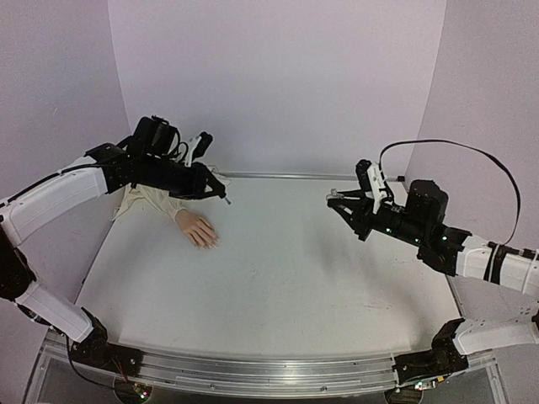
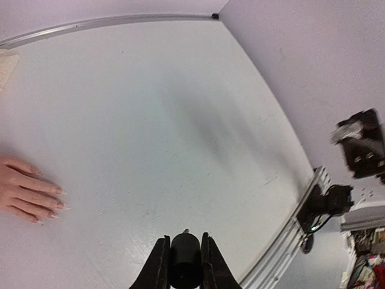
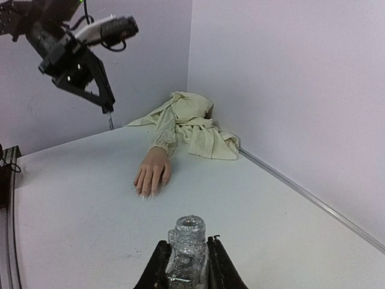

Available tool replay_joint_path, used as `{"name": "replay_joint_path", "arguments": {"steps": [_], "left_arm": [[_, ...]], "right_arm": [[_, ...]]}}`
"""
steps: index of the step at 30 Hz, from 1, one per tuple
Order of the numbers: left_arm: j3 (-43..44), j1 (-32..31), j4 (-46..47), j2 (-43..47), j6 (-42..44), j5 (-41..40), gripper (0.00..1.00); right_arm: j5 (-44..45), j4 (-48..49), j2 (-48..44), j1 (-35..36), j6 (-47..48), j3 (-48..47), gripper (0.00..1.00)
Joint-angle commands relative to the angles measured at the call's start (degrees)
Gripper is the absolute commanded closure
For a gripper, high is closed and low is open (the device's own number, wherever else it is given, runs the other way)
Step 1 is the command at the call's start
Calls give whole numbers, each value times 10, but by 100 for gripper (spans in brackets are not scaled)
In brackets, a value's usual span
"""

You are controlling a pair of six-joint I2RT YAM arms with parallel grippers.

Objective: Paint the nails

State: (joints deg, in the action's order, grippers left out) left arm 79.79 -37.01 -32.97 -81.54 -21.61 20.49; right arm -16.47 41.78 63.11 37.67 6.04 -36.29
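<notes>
Top external shows the mannequin hand (image 1: 198,229) lying palm down on the worktop (image 1: 295,278) near the far left corner, its cream sleeve (image 1: 150,200) bunched against the wall behind it. The nails (image 2: 59,191) sit at the fingertips, pointing toward the middle of the worktop; whether any carries polish is too small to tell. The left end effector (image 2: 184,265) is pinched on a black brush cap (image 2: 183,245), and in the right wrist view its thin brush (image 3: 110,122) hangs in the air near the sleeve, apart from the fingers. The right end effector (image 3: 187,259) is clamped around the uncapped polish bottle (image 3: 187,241), well apart from the hand on the right side. I judge the step in hand to be bringing the brush to the nails. Next, the left arm needs to descend toward the fingertips, angled so only the brush tip meets one nail, lightly enough that the hand does not slide
</notes>
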Motion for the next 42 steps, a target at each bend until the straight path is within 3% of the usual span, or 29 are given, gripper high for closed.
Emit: {"name": "replay_joint_path", "arguments": {"steps": [1,8,11,23,42], "left_arm": [[-59,10,47,-10,130,-12,100],[-103,53,108,-78,199,-37,100],[-89,61,110,-113,212,-68,100],[-28,69,135,-230,291,-50,100],[-30,93,156,-273,300,-60,100]], "right_arm": [[1,24,-46,-6,23,11,100],[3,11,-39,-7,44,22,100],[5,3,-28,-7,50,17,100],[7,8,-2,-6,65,12,100],[5,17,-10,-6,62,23,100]]}}
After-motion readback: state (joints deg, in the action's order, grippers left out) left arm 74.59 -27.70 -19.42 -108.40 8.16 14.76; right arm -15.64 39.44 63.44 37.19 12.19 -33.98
